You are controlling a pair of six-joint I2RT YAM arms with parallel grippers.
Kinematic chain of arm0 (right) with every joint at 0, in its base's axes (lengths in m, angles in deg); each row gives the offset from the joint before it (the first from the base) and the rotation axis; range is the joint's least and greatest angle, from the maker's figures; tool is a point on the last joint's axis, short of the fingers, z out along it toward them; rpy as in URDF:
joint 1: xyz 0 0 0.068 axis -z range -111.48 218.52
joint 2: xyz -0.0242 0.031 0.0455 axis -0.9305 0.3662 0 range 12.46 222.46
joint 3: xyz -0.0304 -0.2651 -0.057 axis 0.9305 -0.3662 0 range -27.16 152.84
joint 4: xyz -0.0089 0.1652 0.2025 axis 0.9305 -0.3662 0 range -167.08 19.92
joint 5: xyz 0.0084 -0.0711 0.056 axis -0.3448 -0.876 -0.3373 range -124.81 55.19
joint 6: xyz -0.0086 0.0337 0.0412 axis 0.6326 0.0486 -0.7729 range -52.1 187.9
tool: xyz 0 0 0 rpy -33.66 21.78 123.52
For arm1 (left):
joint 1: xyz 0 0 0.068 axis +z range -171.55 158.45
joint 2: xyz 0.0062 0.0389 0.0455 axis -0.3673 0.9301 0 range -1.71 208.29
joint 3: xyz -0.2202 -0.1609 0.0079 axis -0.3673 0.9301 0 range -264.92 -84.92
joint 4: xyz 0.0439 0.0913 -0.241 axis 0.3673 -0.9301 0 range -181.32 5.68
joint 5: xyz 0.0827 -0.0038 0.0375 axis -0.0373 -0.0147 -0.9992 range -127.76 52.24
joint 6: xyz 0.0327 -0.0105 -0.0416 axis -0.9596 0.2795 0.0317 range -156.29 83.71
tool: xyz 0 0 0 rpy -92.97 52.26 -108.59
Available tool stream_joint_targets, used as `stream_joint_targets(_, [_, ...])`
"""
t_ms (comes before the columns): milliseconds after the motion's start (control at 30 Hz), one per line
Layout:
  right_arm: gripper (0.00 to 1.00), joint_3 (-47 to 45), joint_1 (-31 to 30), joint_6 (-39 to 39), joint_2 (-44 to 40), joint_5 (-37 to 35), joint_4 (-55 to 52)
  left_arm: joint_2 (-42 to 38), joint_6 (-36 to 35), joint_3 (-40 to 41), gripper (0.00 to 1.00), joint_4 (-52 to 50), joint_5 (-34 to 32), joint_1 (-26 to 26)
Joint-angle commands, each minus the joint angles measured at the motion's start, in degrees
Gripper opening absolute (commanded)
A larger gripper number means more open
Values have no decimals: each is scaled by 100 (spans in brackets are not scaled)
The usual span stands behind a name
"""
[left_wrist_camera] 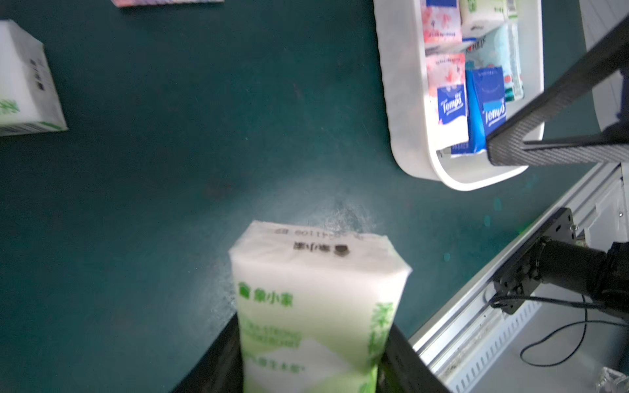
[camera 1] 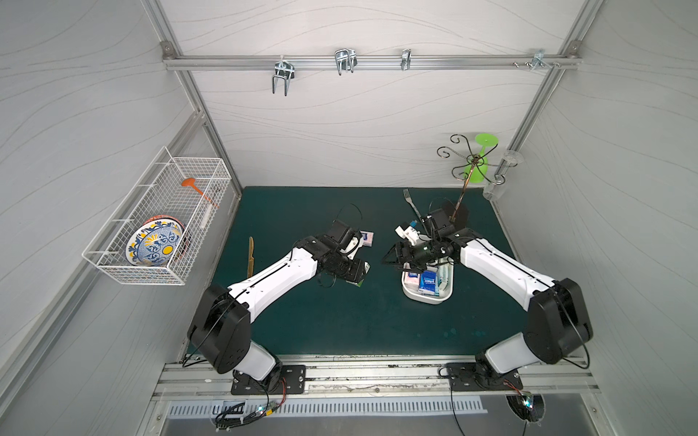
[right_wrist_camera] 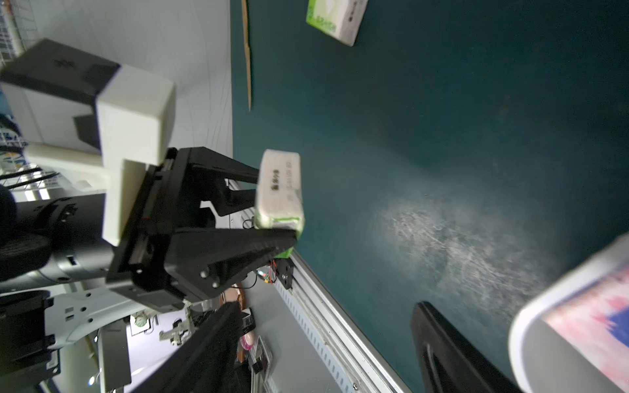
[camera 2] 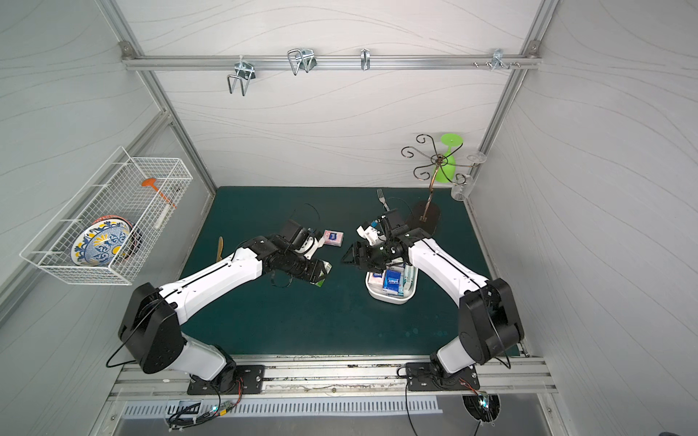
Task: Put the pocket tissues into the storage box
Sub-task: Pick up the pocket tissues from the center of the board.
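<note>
Two arms lean in over the green mat [camera 1: 340,324] from its front edge. Closest to that edge, on the right half, sits the storage box [camera 1: 426,301], already loaded with pocket tissues [camera 1: 428,284]: blue and pink packs on edge, paler ones packed beside them. The right gripper [camera 2: 349,256] hangs by the box's far left corner, jaws spread wide with nothing between them. Just left of the box, around mid-mat, the left gripper [right_wrist_camera: 276,207] is clamped on a green-and-white pack [left_wrist_camera: 316,306], pinching its two long sides, with one short end sticking out toward the box. There's a gap between that pack and the box rim, so they're not touching. Another green pack [left_wrist_camera: 29,85] lies loose on the mat, well apart from the held one. The arms hide it in both top views, so I can't pin down where. A bit farther back, a pink pack [camera 2: 333,238] with a blue label lies flat just beside the left wrist. A wooden knife [camera 1: 250,254] lies by the left edge. Farther still there's a fork [camera 1: 409,200] near the back edge, and a wire cup stand [camera 1: 468,168] with a green glass [camera 1: 481,158] in the back right corner.
</note>
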Motion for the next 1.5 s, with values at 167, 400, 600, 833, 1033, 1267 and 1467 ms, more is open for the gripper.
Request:
stream_joint_targets(167, [82,279,-465,-327,465,598,456,-303,-477,26,53,24,-301,-457])
stream_joint_targets(400, [69,387,-684,-362,685,715,497,-316,-505,-10,54,37,-404,-567])
stream_joint_targets(600, [52,398,-702,-398,782,768,522,-390,-528,-62,54,18,-435,-605])
stream_joint_targets(833, [40,488,-717,-412,897,903,554,-543,-490,-53,55,34,-451,-651])
stream_joint_targets(1033, [26,514,-736,-417,917,944,568,-620,-465,-44,57,89,-450,-662])
stream_joint_targets(1267, [22,579,-659,-313,891,842,437,-679,-398,12,79,154,-509,-662])
stream_joint_targets(1467, [24,626,7,175,635,668,-129,-980,-239,157,91,284,-607,-660])
